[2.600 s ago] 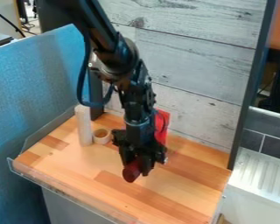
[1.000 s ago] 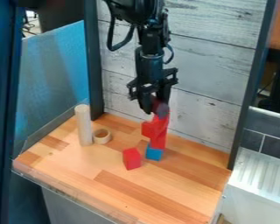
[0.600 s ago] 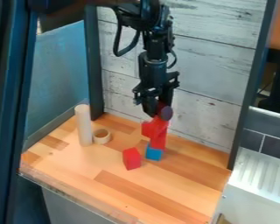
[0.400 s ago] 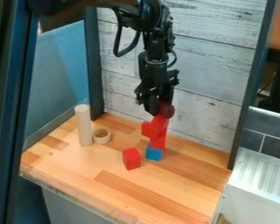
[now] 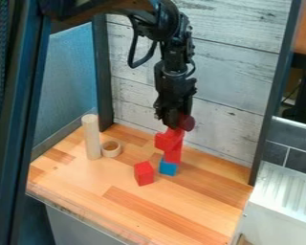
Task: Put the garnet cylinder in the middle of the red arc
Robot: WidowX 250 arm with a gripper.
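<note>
**Garnet cylinder is in the hand, right at the red arc, so watch the roll**

Camera view, from where I'm standing: the hand (image 5: 177,123) is closed down on the garnet cylinder (image 5: 187,123), open only as wide as the thing itself, round end poking out to one side. It's at the top of the red arc (image 5: 170,140), which stands upright on the blue block (image 5: 168,167). Can't tell if cylinder and arc are touching or there's a sliver between them.

How it'll handle: looks like a painted wood toy block to me, so light, stiff, and pretty hard to break. My worry is the smooth curved side. It could slip or twist in the grip, and it'd roll happily if let go off centre. I'd pinch it across the round sides, around mid-length, and keep the ends free. No need to squeeze hard. Lower gently too, since that arc looks easy to tip, and only let go once the cylinder sits in the middle.
</note>
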